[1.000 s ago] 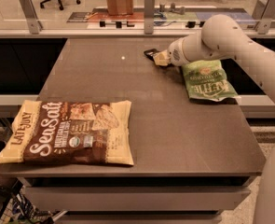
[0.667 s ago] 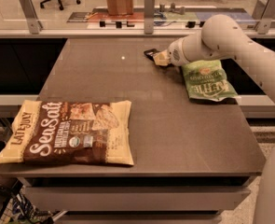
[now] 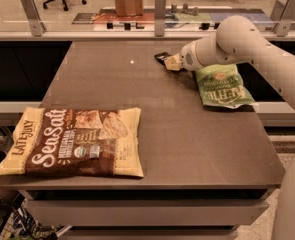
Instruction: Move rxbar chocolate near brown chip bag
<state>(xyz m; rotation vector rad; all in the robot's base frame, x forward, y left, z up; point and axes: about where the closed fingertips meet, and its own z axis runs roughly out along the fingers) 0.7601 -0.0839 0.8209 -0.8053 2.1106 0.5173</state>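
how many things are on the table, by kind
bags: 2 (brown bag, green bag)
bars: 1 (bar, far side of the table, claw right at it)
total: 3

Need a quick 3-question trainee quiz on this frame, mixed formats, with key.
1. True or false: in the camera view, the brown chip bag lies at the near left corner of the table.
2. Which thing is nearest the gripper? A) the black bar B) the brown chip bag C) the office chair
3. Short answer: is the black bar beside the brown chip bag yet?

Key: 1 true. 2 A. 3 no, it is at the table's far side, by the gripper.
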